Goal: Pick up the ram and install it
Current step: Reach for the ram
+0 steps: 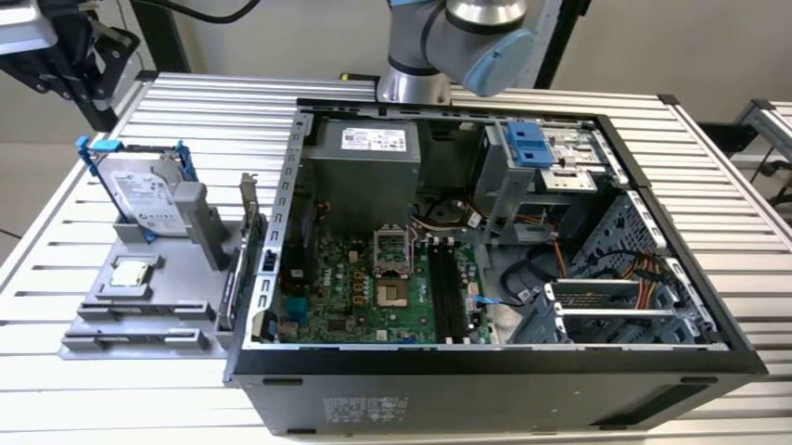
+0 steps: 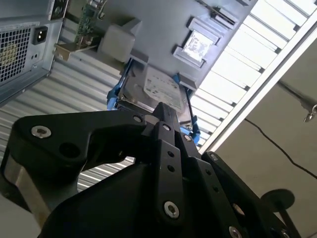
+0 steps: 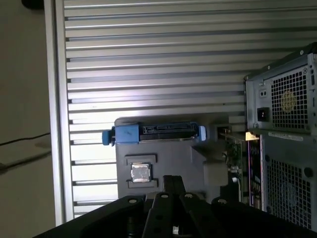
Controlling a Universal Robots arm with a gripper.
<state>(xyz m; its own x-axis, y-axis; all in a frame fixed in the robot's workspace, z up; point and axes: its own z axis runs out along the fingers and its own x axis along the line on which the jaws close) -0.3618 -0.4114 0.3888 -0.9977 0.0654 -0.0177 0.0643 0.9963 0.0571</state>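
The ram [image 1: 241,269] is a thin stick lying in the long, low slots at the front of the grey holder [image 1: 148,306], beyond the processor chip. Both wrist views show an expansion card as a green strip beside the case's rear corner. My gripper [image 2: 161,113] [image 3: 173,182] hangs well above the holder, apart from the ram. Its black fingers are shut together with nothing between them. In the exterior view the arm [image 1: 421,56] rises behind the case.
A silver hard drive in a blue frame [image 1: 136,190] and a small square processor chip [image 1: 130,273] sit in the holder. The motherboard [image 1: 359,287] with long black slots [image 1: 448,287] lies in the case. The slatted table [image 1: 74,232] ends at the exterior view's left.
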